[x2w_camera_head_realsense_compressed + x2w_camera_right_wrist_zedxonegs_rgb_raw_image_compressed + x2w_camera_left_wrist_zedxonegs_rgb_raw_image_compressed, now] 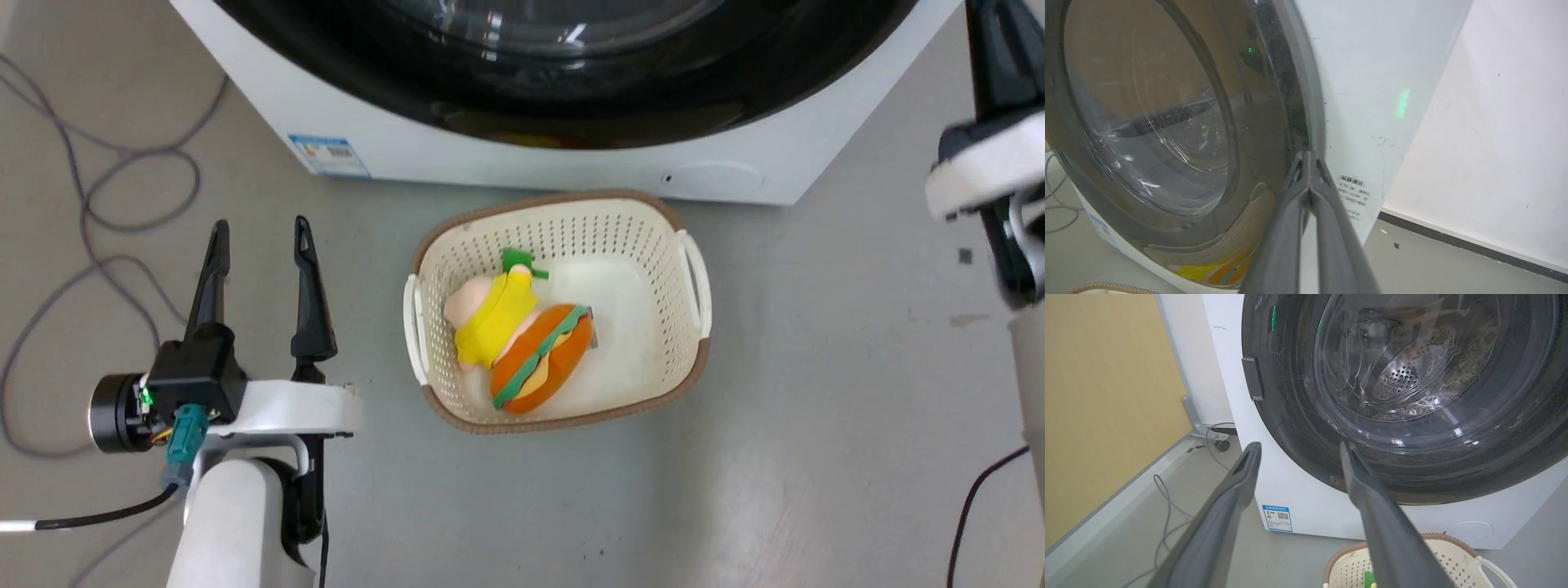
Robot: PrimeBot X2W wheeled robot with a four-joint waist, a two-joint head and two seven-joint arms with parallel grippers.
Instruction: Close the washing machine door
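Washing machine door [571, 110] [1412, 396] [1167, 122]: large, round, with a glossy black rim. It is set in the front of the washing machine [506, 163] [1306, 490] [1363, 81], at the far side of the scene. The rim is seen lying flat against the white front; whether it is latched cannot be told. The centre is a bulging bowl of clear glass, streaked with reflections. A perforated steel drum [1408, 375] is seen through it. A small grey rectangular piece [1253, 377] is noted on the rim's left side.

The cabinet is smooth and white, with a blue-white sticker [329, 155] [1277, 517] at the lower left corner.

Right gripper [1306, 154]: the long dark fingers are pressed together with nothing between them. The tips are at the door's right edge; contact cannot be confirmed.

Left gripper [261, 224] [1299, 446]: the fingers are spread wide and nothing is held. It is held above the floor, near and left, apart from the machine.

A cream perforated basket [620, 237] with a brown rim is placed on the floor just in front of the machine. A burger-shaped plush [543, 367] and a soft toy in yellow [494, 318] are lying in it. Grey cable [82, 212] is looped on the grey floor [816, 408] at the left.
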